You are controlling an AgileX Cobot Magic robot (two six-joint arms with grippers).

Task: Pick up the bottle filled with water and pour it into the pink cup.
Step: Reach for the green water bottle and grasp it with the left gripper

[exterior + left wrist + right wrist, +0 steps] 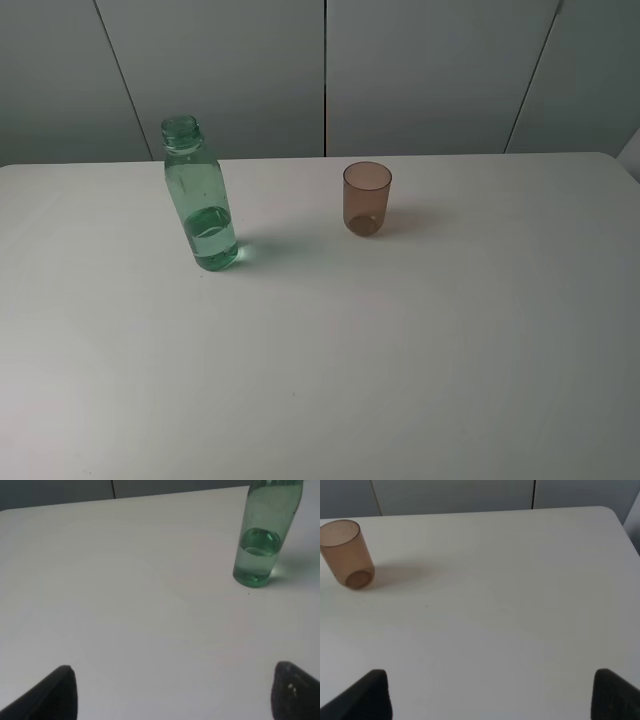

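Observation:
The green transparent bottle stands upright and uncapped on the white table, left of centre, about a third full of water. It also shows in the left wrist view. The brownish-pink cup stands upright and empty to the bottle's right, and shows in the right wrist view. Neither arm shows in the exterior high view. My left gripper is open and empty, well short of the bottle. My right gripper is open and empty, well short of the cup.
Grey wall panels stand behind the table's far edge. The table's rounded far right corner lies beyond the cup.

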